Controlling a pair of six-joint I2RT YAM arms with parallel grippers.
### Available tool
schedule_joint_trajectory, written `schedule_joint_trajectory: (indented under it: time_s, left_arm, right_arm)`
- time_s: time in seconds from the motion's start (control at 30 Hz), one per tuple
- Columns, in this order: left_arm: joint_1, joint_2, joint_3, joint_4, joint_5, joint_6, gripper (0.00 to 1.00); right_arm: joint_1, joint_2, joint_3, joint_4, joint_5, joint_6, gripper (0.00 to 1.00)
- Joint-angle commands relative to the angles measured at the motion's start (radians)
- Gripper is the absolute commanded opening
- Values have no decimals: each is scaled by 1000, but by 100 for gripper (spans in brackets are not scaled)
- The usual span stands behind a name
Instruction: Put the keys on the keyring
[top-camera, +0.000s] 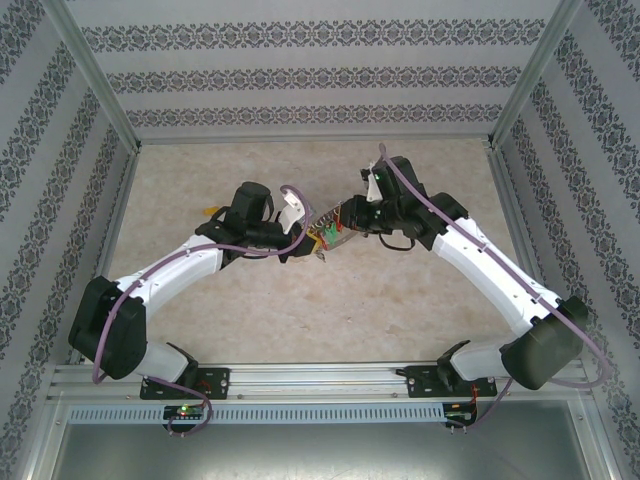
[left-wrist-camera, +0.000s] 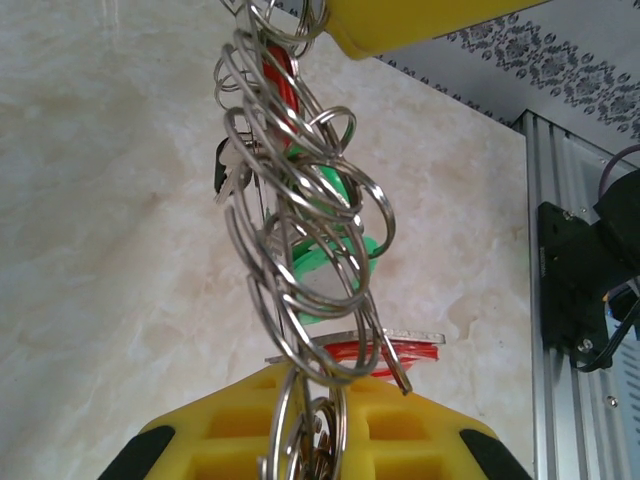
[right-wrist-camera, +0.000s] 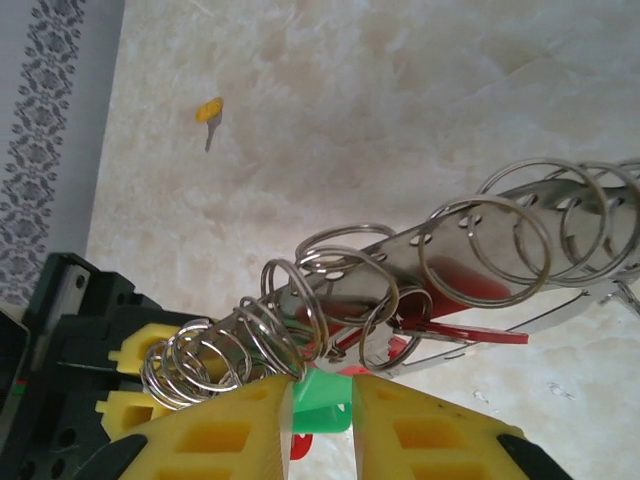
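Where the left gripper pinches it, the keyring (keys attached) protrudes.

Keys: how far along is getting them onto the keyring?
Not yet done: tagged keys hang in one bunch of rings. In hand: the left claw is shut on it; the right claw, slightly apart, is at a green tag. Remaining: a yellow key lies on the table.

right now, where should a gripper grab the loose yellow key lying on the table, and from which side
Probably by the yellow tag, pinched across its narrow width from straight above. The key lies flat on the table, away from everything else, so a top-down approach is open; the tag is the broader end, while the thin metal blade offers little to clamp.
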Motion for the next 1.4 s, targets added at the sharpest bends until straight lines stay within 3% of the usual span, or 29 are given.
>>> schedule_joint_trajectory:
  time_s: [0.0, 0.27, 0.6, 0.93, 1.37]
  left_arm:
    - [14, -26, -6, 96, 57, -45, 0]
    - [14, -19, -6, 104, 66, -58, 0]
    - [14, -14, -6, 103, 24, -80, 0]
    - [14, -10, -1, 117, 30, -103, 0]
    - [13, -18, -5, 131, 36, -119, 0]
  right_arm:
    - [-19, -19, -30, 50, -51, 41, 24]
    - [-30, -33, -51, 98, -98, 80, 24]
    - [-49, -93, -62, 45, -36, 123, 28]
    - [-42, -103, -140, 238, -128, 259, 29]
    - [-41, -65, -147, 305, -162, 321, 29]
